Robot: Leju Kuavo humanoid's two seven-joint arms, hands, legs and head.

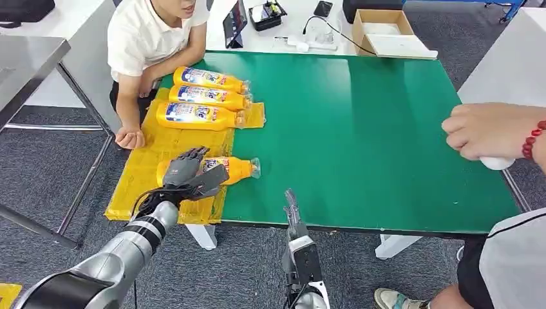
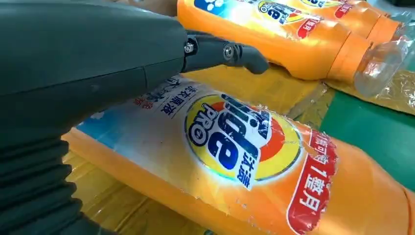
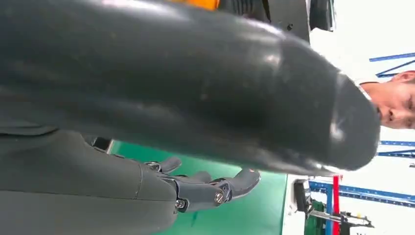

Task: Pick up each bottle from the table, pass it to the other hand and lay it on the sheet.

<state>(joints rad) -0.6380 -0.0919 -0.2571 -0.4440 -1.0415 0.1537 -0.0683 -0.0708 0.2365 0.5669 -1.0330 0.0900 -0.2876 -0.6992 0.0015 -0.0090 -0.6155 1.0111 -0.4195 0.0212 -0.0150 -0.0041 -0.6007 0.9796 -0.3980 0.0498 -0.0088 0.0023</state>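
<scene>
Four bottles: orange-yellow, blue-white labels, clear caps, lying on the yellow sheet (image 1: 138, 174) at the table's left edge.
Nearest bottle (image 1: 235, 168): under left hand (image 1: 190, 172), grip unclear.
Right hand (image 1: 293, 209): empty, fingers extended.

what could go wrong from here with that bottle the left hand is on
1. The fourth bottle lies half off the yellow sheet, its cap end over the green table; the round bottle may roll further off once the left hand lets go.
2. A person's hand rests on the sheet close by, so a withdrawing arm might brush it.
3. The right hand hangs above the table edge and might clip it if lowered.
</scene>
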